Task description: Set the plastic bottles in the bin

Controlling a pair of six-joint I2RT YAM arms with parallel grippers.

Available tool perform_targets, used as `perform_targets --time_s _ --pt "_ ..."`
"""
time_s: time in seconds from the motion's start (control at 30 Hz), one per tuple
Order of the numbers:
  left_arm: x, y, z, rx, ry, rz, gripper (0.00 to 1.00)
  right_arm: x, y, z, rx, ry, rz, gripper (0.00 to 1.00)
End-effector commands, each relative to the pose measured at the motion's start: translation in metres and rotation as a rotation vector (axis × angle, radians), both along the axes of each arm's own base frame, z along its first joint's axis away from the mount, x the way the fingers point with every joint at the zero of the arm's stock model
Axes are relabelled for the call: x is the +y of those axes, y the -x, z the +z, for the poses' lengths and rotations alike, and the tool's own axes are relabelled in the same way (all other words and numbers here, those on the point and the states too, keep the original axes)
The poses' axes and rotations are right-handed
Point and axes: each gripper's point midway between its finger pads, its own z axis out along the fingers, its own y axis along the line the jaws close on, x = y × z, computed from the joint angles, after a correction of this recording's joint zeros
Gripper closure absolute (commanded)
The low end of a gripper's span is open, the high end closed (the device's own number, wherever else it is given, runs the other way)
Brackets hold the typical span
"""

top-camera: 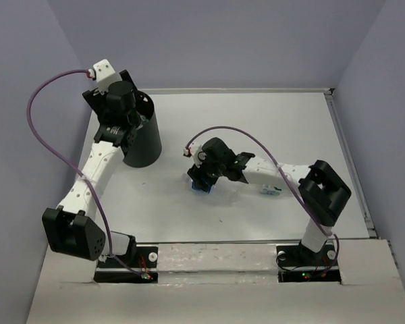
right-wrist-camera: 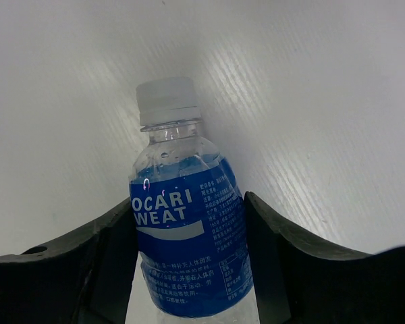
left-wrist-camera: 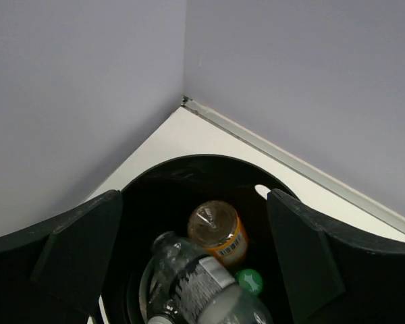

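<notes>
One bottle is in hand. White desk (top-camera: pixel 256 121): open room is seen between mid-desk and the tall black cylindrical bin (top-camera: pixel 143 143) at far left, with the walls (top-camera: pixel 223 40) well apart. The bin mouth is overhung by the left pincer (left-wrist-camera: pixel 193 223), fingers apart and empty; it is judged best withdrawn first. Right pincer (right-wrist-camera: pixel 189 229) is clamped on the clear blue-labelled plastic bottle (right-wrist-camera: pixel 182 169) at mid-desk. A lift above the rim is advised before crossing. Orange plastic bottle (left-wrist-camera: pixel 219 233) and a clear one (left-wrist-camera: pixel 202 290) lie inside.

One bin (left-wrist-camera: pixel 189 162), one orange bottle (left-wrist-camera: pixel 219 233), one green bottle (left-wrist-camera: pixel 250 280), at least two clear bottles (left-wrist-camera: pixel 196 283), at least one blue-labelled bottle (right-wrist-camera: pixel 185 250)
</notes>
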Motion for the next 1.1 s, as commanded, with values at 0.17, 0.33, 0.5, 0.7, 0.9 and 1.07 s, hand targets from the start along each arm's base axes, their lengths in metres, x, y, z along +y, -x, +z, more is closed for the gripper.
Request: perform_targets --time_s 0.17,0.33,0.5,0.7,0.9,1.07 --pt "-0.038 0.072 0.073 -0.237 0.198 -0.326 0.01 0.037 -0.011 0.180 -0.205 -0.444 0.008 0.50" --pt "-0.060 0.114 0.050 -0.226 0.244 -0.505 0.01 0.053 -0.017 0.264 -0.276 -0.657 0.004 0.51" --pt "-0.052 0.162 0.041 -0.251 0.251 -0.531 0.01 0.077 -0.030 0.336 -0.316 -0.862 -0.002 0.53" --pt "-0.043 0.201 0.013 -0.266 0.308 -0.514 0.05 0.094 -0.039 0.433 -0.459 -1.159 0.049 0.54" --pt "-0.044 0.218 -0.007 -0.206 0.351 -0.525 0.07 0.133 -0.075 0.448 -0.533 -1.271 0.054 0.56" --pt "-0.050 0.226 -0.007 -0.203 0.372 -0.560 0.07 0.160 -0.104 0.448 -0.613 -1.387 0.053 0.59"
